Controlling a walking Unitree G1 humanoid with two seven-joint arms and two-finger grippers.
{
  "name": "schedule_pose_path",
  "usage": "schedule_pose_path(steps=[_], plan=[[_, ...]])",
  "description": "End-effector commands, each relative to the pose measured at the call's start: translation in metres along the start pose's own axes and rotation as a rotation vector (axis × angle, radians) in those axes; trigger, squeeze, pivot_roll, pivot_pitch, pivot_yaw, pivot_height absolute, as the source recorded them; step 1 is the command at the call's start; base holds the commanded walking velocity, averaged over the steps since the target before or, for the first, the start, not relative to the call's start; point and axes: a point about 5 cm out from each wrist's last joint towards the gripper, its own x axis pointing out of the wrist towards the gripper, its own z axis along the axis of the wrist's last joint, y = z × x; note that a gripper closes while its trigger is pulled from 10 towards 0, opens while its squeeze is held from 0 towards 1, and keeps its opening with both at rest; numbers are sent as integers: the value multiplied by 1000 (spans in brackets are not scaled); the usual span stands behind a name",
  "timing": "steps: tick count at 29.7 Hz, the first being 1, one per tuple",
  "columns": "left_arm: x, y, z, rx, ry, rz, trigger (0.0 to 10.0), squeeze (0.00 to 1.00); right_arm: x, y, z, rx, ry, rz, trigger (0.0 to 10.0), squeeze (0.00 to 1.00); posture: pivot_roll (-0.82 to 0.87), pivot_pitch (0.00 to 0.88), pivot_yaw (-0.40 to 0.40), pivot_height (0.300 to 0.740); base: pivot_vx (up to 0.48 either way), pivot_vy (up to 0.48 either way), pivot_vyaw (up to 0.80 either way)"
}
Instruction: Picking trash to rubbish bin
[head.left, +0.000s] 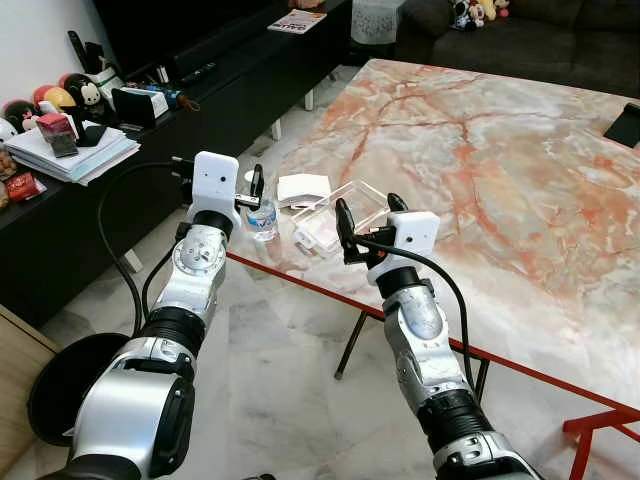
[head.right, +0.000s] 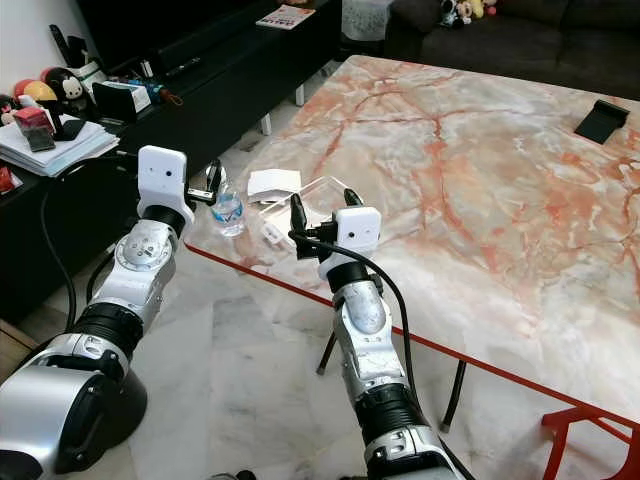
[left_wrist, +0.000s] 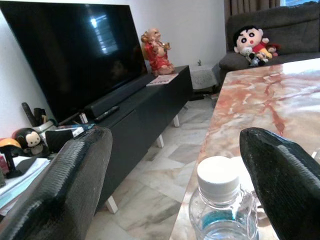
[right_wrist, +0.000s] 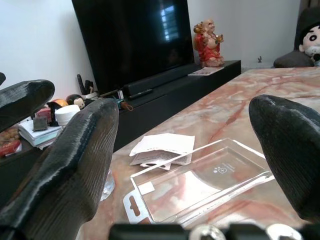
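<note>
A small clear water bottle (head.left: 263, 218) with a white cap stands upright at the near left corner of the marble table (head.left: 500, 170). My left gripper (head.left: 243, 190) is open beside and just above it, and the bottle (left_wrist: 222, 205) sits low between the two fingers without touching them. Beside the bottle lie a clear plastic package (head.left: 335, 215) and a folded white paper (head.left: 303, 187). My right gripper (head.left: 370, 215) is open at the table's near edge, pointing at the package (right_wrist: 200, 180), and holds nothing.
A black round container (head.left: 60, 385) stands on the floor at my lower left. A long black TV console (head.left: 200, 90) with papers and toys runs along the left. A dark sofa (head.left: 540, 35) is at the back. The table has red legs (head.left: 590, 440).
</note>
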Motion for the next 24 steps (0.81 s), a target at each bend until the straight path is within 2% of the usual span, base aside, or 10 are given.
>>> schedule_pose_path(steps=[1,3,5,8,11,24], plan=[[4,4,8,5,-36,13,10000,0,2,3,3,10,-10,9,10000,0,-97,87,29,740,262,0,0],[4,4,8,5,-36,13,10000,0,2,3,3,14,-8,9,10000,0,-97,87,29,740,262,0,0],[4,4,8,6,-36,15,10000,0,3,3,4,20,-11,10,10000,0,-97,85,28,740,276,0,-800],[4,4,8,6,-36,16,10000,0,3,4,5,-14,-21,19,10000,0,-97,84,28,740,274,0,0],[4,4,8,6,-37,16,10000,0,2,4,5,6,-18,17,10000,0,-97,84,28,740,271,0,0],[5,5,10,7,-46,20,10000,0,3,5,5,-6,-16,23,10000,0,-96,84,28,740,274,0,0]])
